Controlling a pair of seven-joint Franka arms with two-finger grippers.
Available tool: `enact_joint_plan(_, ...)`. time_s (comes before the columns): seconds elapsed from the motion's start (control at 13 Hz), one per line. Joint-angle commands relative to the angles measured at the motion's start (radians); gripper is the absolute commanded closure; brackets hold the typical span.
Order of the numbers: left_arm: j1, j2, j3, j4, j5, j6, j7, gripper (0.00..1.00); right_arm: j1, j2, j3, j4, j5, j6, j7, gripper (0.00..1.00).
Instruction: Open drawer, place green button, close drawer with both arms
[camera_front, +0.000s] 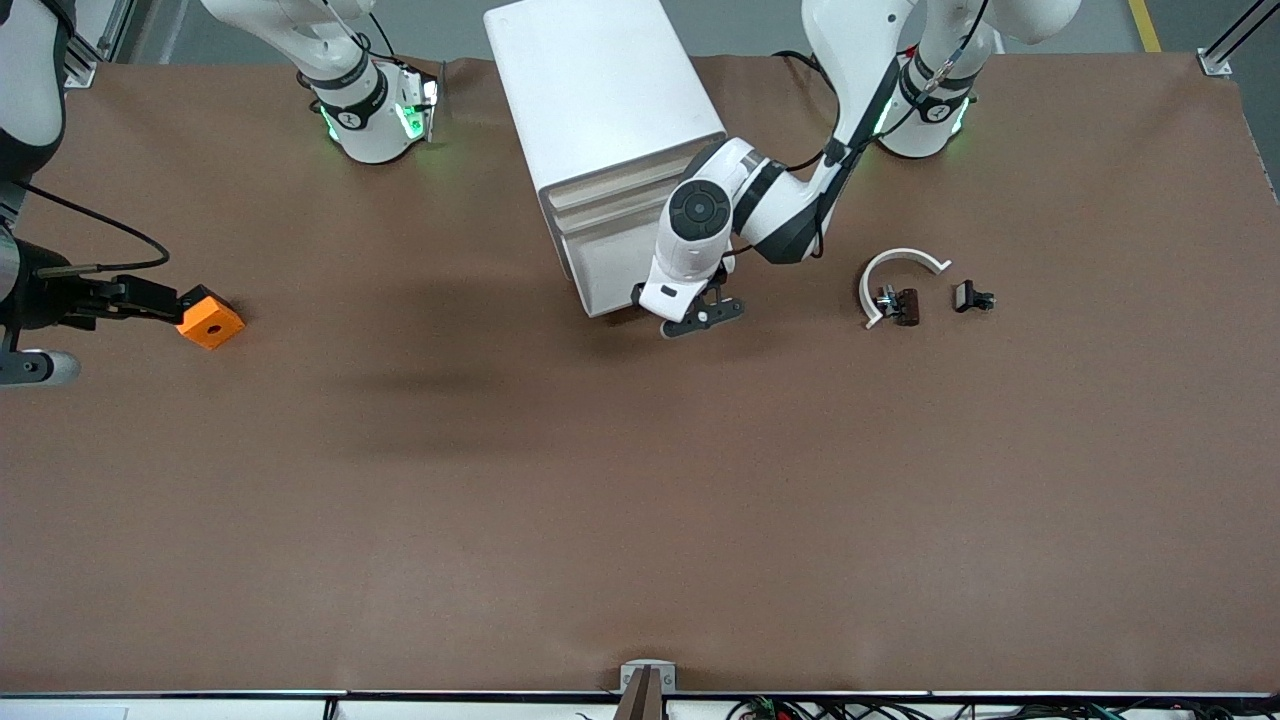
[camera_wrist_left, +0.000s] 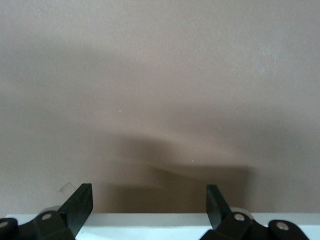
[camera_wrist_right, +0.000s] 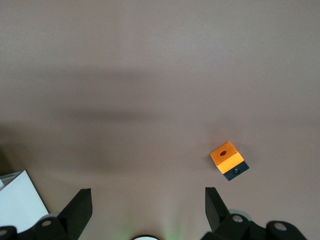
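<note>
Left gripper (camera_front: 703, 314) hangs wide open, empty, right at the cabinet (camera_front: 600, 110) front by an open drawer, probably light, stiff, best pulled by its front strip; right gripper (camera_wrist_right: 147, 210) open; button unseen.

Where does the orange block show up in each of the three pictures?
Front view: the orange block lies on the table, toward the right arm's end.
Right wrist view: the block lies on bare table, orange face up.
Left wrist view: not in it.
Shared landmark: the brown table surface fills all three views.
</note>
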Motion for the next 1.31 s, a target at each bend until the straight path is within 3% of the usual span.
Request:
enact_joint_plan(0.0,-0.035,0.005,0.006,0.011,-0.013,0.002,-0.042,0.00,-0.016,-0.018,0.018,-0.005,-0.008,-0.003,0.006,0.00)
enact_joint_plan(0.54,-0.081,0.005,0.006,0.010,-0.013,0.000,-0.077,0.00,-0.016,-0.072,0.020,0.002,0.007,0.015,0.038,0.00)
enact_joint_plan(1.23,-0.142,0.005,0.004,0.011,-0.013,-0.003,-0.160,0.00,-0.062,-0.237,0.020,-0.154,0.009,0.072,0.036,0.00)
